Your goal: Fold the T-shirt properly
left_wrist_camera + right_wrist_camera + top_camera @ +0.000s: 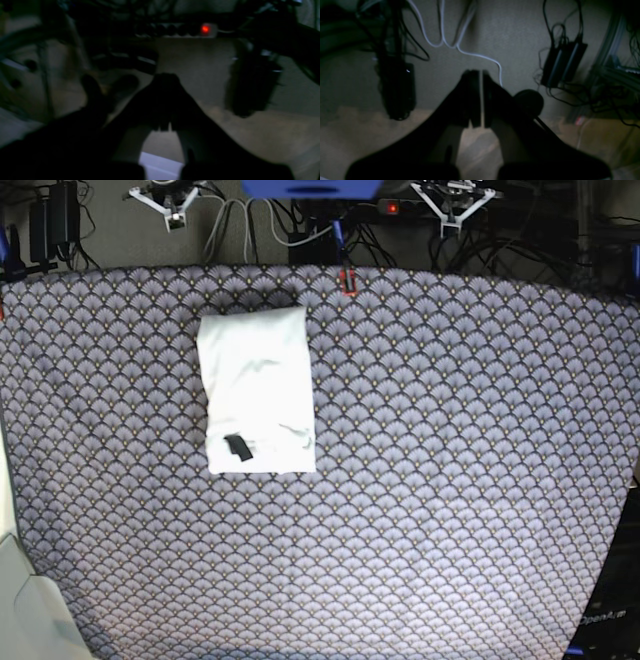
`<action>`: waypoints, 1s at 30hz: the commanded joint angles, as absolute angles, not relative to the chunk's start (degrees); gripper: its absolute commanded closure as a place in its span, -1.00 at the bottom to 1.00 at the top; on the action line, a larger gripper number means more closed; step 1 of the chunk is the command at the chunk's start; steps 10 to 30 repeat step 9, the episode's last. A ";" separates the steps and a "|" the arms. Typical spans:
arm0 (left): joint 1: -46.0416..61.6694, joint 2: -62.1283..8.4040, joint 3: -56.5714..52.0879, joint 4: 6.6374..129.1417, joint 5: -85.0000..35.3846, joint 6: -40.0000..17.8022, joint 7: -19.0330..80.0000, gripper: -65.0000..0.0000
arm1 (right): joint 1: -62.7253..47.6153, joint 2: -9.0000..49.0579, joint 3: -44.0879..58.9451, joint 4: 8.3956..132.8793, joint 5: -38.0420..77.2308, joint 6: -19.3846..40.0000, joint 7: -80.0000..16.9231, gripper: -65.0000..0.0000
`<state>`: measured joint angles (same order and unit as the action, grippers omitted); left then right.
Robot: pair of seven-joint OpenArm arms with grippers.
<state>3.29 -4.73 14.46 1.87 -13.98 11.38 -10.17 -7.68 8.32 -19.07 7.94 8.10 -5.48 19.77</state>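
The T-shirt [255, 390] lies folded into a neat white rectangle on the left half of the table in the base view, plain side up, with a small black tag [238, 446] near its front edge. Both arms are pulled back beyond the table's far edge, well away from the shirt. My left gripper [166, 77] [452, 202] is shut and holds nothing. My right gripper [480, 72] [172, 204] is also shut and empty. Both wrist views are dark and face the floor behind the table.
A purple scale-patterned cloth [450, 480] covers the whole table. Behind it are a power strip with a red light [205, 29], white cables [440, 37] and a black power adapter [562, 65]. A pale object [20, 600] sits at the front-left corner.
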 commanded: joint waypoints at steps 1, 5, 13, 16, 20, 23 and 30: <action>3.74 -5.14 14.46 1.98 -13.85 11.56 -10.24 0.98 | -8.40 8.22 -19.12 7.78 8.40 -6.46 20.00 1.00; 3.82 -6.11 14.73 2.15 -13.32 11.56 -10.42 0.98 | -8.57 7.34 -18.77 7.78 8.48 -6.64 20.00 1.00; 3.74 -6.29 14.73 2.15 -13.32 11.56 -10.59 0.98 | -8.92 6.90 -18.77 7.78 8.48 -6.64 20.00 1.00; 3.74 -6.29 14.73 2.15 -13.32 11.56 -10.59 0.98 | -8.92 6.90 -18.77 7.78 8.48 -6.64 20.00 1.00; 3.74 -6.29 14.73 2.15 -13.32 11.56 -10.59 0.98 | -8.92 6.90 -18.77 7.78 8.48 -6.64 20.00 1.00; 3.74 -6.29 14.73 2.15 -13.32 11.56 -10.59 0.98 | -8.92 6.90 -18.77 7.78 8.48 -6.64 20.00 1.00; 3.74 -6.29 14.73 2.15 -13.32 11.56 -10.59 0.98 | -8.92 6.90 -18.77 7.78 8.48 -6.64 20.00 1.00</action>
